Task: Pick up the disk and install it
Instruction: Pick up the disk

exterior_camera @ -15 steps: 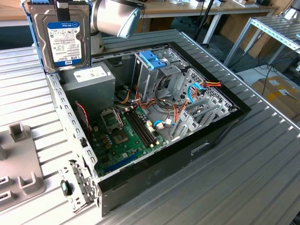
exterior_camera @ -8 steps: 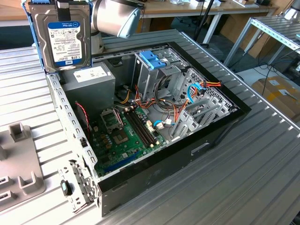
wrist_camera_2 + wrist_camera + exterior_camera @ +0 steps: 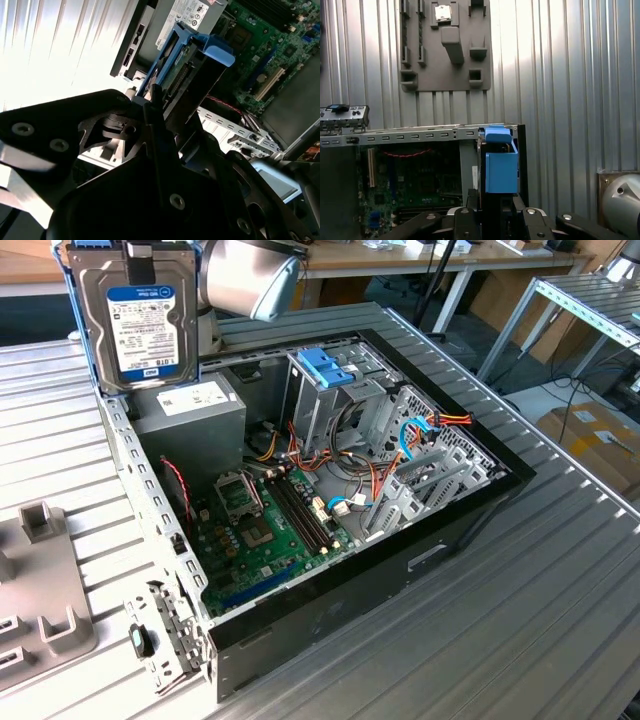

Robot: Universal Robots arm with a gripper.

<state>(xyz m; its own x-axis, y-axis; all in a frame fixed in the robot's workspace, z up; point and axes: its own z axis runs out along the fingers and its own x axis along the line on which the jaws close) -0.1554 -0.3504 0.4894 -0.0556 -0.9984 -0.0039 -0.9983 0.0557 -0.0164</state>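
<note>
Gripping the disk (image 3: pixel 145 325) by its top edge, the pincer (image 3: pixel 494 214) is clamped on it; the disk hangs upright directly beneath, held clear of the open computer case (image 3: pixel 470 512) below, likely so nothing snags.

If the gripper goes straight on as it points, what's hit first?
Probably the grey power supply, met by the disk that the gripper holds; depth is unclear, so possibly the case wall beside it.
</note>
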